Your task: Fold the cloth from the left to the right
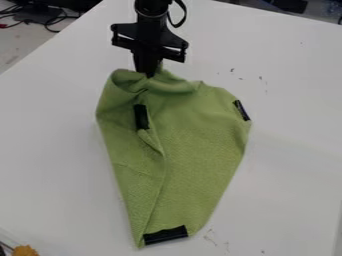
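The black gripper (148,72) hangs down at the upper middle of the view, shut on the top edge of the green cloth (194,145). That edge is bunched and raised around the fingertips. Down the left side the cloth forms a loose fold lying over toward the middle, with a black patch near its inner edge. Two more black patches mark the right corner and the bottom corner. The bottom of the cloth narrows to a blunt end on the table.
The white table (294,165) carries small dark marks right of the gripper and near the cloth's bottom end. An orange-yellow object (25,250) is at the lower left corner. Dark cables (40,19) lie beyond the table's upper left edge.
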